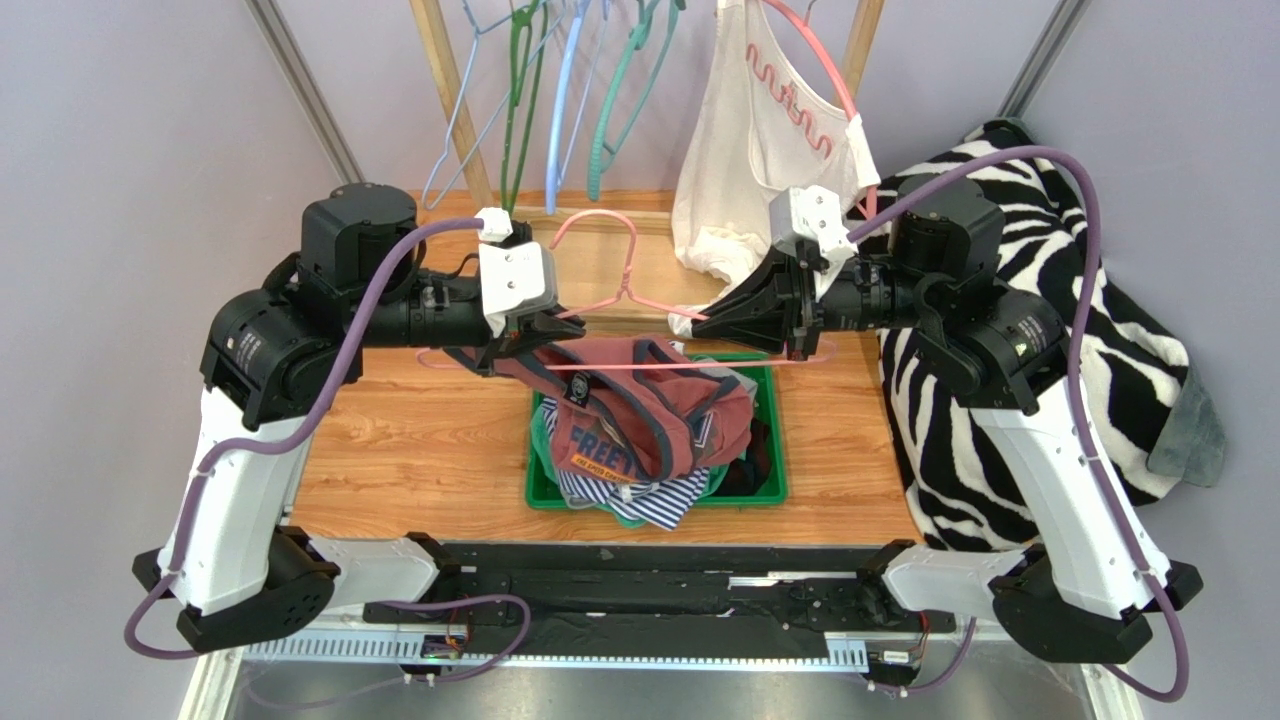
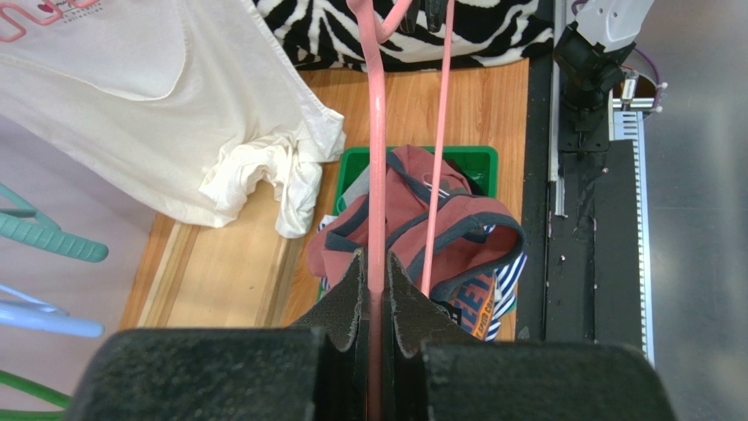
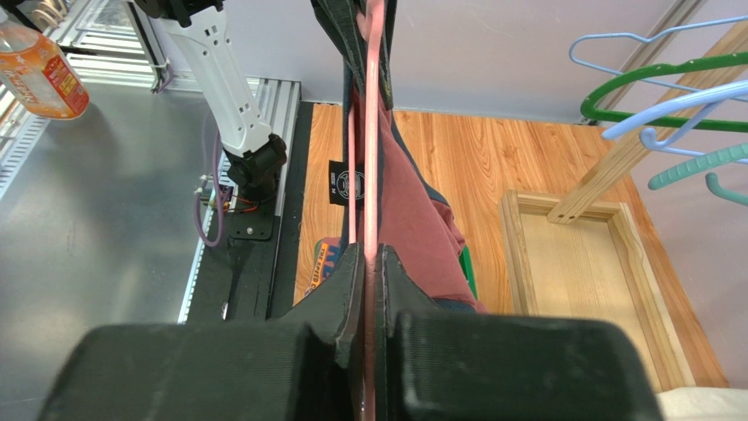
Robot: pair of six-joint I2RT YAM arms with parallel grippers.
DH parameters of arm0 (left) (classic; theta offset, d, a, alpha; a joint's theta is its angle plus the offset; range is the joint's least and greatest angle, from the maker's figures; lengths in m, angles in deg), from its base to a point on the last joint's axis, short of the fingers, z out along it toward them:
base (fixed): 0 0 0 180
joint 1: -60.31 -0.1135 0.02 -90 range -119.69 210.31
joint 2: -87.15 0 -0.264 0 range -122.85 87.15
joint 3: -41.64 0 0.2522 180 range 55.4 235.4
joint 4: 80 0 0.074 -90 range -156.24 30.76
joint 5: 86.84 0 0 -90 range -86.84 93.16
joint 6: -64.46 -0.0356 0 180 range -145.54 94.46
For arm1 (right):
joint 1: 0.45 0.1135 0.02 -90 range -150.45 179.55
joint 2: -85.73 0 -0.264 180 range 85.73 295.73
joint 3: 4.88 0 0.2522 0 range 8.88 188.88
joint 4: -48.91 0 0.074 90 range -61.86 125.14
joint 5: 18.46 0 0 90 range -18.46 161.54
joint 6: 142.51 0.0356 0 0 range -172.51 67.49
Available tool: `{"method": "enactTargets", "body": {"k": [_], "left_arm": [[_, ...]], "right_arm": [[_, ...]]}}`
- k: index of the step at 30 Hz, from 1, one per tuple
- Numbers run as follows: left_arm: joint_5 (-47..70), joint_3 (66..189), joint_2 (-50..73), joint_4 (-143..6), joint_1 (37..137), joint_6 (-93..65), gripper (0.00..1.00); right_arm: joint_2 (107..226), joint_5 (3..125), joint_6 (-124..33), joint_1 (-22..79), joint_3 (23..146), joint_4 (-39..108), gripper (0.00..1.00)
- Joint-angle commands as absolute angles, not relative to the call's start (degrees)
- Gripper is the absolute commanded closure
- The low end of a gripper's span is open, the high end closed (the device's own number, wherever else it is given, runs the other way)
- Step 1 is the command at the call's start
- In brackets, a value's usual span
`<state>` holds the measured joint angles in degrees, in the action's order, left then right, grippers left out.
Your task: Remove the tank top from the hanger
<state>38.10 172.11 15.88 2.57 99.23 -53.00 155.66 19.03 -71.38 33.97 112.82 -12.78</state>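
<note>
While my left gripper [image 1: 568,321] and right gripper [image 1: 696,318] both pinch the pink hanger [image 2: 377,158] above the green bin [image 1: 777,458], the maroon tank top [image 1: 669,413] sags from the hanger toward that bin (soft, light, floppy, I'd judge); I'd take a shoulder strap.

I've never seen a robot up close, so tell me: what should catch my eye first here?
The left gripper and right gripper each pinch one end of a pink hanger, holding it in mid-air above the middle of the table. A maroon tank top droops from it over a green bin of clothes. On the right, a bold zebra-striped cloth is heaped beside the table.
</note>
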Motion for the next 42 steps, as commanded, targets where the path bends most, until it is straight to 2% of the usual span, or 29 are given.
{"method": "enactTargets", "body": {"k": [1,2,4,5,6,7,11,19,28,34,38,42], "left_arm": [[38.67,172.39,17.54,0.56,99.33,-53.32,1.00],[38.14,172.30,17.54,-0.23,99.33,-52.88,1.00],[37.09,172.47,17.54,-1.72,99.34,-51.30,0.74],[35.69,172.47,17.62,-2.43,99.33,-50.68,0.56],[34.72,172.30,17.63,-3.30,99.42,-49.11,0.19],[32.88,172.39,17.71,-4.62,99.34,-48.49,0.06],[29.18,174.14,17.80,-6.82,99.33,-46.90,0.04],[14.60,184.78,19.90,-12.27,96.26,-46.28,0.04],[16.52,167.48,27.46,-13.77,93.45,-41.45,0.03],[19.51,161.93,28.61,-14.04,93.27,-39.43,0.10],[15.04,156.50,28.44,-16.58,93.27,-36.80,0.19],[9.76,154.89,26.33,-19.57,93.27,-33.54,0.14]], "right_arm": [[153.23,23.90,-70.88,35.06,112.25,-12.67,1.00],[152.36,24.86,-70.53,35.50,111.81,-11.80,1.00],[151.65,25.57,-69.39,35.94,110.75,-10.83,1.00],[150.60,26.62,-68.51,35.94,109.10,-8.47,1.00],[149.98,27.07,-66.68,36.03,108.03,-7.14,1.00],[149.28,27.25,-66.14,36.03,107.15,-6.00,1.00],[146.20,30.49,-62.54,36.03,100.48,1.99,1.00],[144.00,41.21,-55.68,36.03,97.39,7.37,1.00],[143.91,46.05,-51.28,36.03,101.78,9.83,1.00],[143.29,47.03,-50.40,36.03,101.96,10.01,1.00],[142.59,45.71,-49.61,36.03,102.14,9.83,1.00],[140.84,44.30,-48.99,35.94,101.44,9.57,1.00]]}}
